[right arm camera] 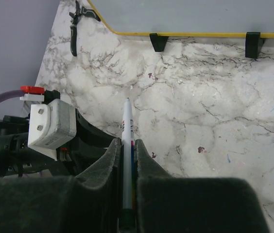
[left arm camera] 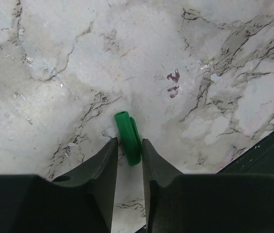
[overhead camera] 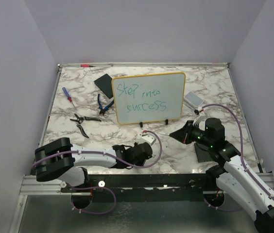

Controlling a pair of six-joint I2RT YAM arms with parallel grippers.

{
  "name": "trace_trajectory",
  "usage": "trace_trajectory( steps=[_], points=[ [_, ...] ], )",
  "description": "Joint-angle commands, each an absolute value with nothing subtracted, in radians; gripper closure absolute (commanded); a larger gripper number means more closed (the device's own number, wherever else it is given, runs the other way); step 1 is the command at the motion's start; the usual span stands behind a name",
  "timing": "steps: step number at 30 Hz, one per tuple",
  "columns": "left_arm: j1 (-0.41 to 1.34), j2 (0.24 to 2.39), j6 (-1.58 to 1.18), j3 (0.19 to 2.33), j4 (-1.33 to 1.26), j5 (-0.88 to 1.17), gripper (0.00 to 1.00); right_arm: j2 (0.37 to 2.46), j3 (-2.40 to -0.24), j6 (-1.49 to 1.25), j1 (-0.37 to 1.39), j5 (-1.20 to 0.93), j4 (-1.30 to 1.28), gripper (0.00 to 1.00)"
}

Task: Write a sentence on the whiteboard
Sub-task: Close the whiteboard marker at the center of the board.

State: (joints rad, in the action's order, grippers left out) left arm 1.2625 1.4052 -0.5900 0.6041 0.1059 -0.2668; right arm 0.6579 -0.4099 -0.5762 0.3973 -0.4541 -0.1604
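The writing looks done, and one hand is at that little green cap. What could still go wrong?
1. The left hand has only the near end of the green cap between its fingertips, so the cap might tilt or pop out when squeezed.
2. The right hand holds the marker with its tip seemingly bare, pointing toward the whiteboard. A stray move could streak the table or the sentence.

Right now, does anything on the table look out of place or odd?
A small green plastic marker cap lies loose on the marble-patterned table, between the fingers of the left hand, while the right hand grips the white marker pen uncapped. Dark red specks stain the tabletop near the cap.
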Motion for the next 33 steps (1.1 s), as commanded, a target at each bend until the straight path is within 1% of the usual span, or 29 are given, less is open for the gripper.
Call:
trace_trajectory(
  steps=[1, 4, 7, 8, 12, 14, 16, 18, 20, 21, 23, 25, 29, 33],
  points=[
    [1.295, 1.452, -0.562, 0.651, 0.23, -0.379, 0.75, 0.647, -0.403, -0.566, 0.392, -0.427, -0.186, 0.99],
    [1.298, 1.467, -0.559, 0.652, 0.238, -0.378, 0.83, 0.649, -0.413, -0.546, 0.392, -0.422, -0.21, 0.99],
    [1.296, 1.464, -0.543, 0.653, 0.241, -0.381, 0.97, 0.655, -0.44, -0.505, 0.393, -0.416, -0.267, 0.99],
    [1.297, 1.457, -0.529, 0.654, 0.24, -0.389, 1.0, 0.662, -0.453, -0.484, 0.392, -0.422, -0.292, 0.99],
    [1.296, 1.389, -0.44, 0.679, 0.239, -0.431, 1.0, 0.699, -0.5, -0.444, 0.391, -0.508, -0.328, 0.99],
    [1.285, 1.342, -0.352, 0.702, 0.24, -0.428, 1.0, 0.717, -0.526, -0.451, 0.392, -0.522, -0.344, 0.99],
    [1.259, 1.317, -0.246, 0.724, 0.263, -0.432, 1.0, 0.727, -0.552, -0.447, 0.392, -0.539, -0.348, 0.99],
    [1.189, 1.3, -0.175, 0.75, 0.292, -0.429, 1.0, 0.736, -0.582, -0.438, 0.391, -0.574, -0.35, 0.99],
    [1.114, 1.28, -0.105, 0.776, 0.292, -0.352, 1.0, 0.748, -0.613, -0.44, 0.391, -0.579, -0.353, 0.99],
    [1.091, 1.269, -0.083, 0.789, 0.293, -0.341, 1.0, 0.754, -0.636, -0.439, 0.392, -0.527, -0.381, 0.99],
    [1.055, 1.242, -0.03, 0.804, 0.292, -0.282, 1.0, 0.765, -0.679, -0.428, 0.391, -0.46, -0.441, 0.99],
    [1.039, 1.202, 0.042, 0.805, 0.292, -0.189, 1.0, 0.763, -0.696, -0.422, 0.392, -0.45, -0.444, 0.99],
    [1.039, 1.106, 0.16, 0.776, 0.294, 0.008, 1.0, 0.796, -0.723, -0.419, 0.393, -0.606, -0.408, 0.99],
    [1.039, 1.028, 0.19, 0.744, 0.293, 0.081, 1.0, 0.857, -0.756, -0.412, 0.392, -0.765, -0.401, 0.99]
  ],
)
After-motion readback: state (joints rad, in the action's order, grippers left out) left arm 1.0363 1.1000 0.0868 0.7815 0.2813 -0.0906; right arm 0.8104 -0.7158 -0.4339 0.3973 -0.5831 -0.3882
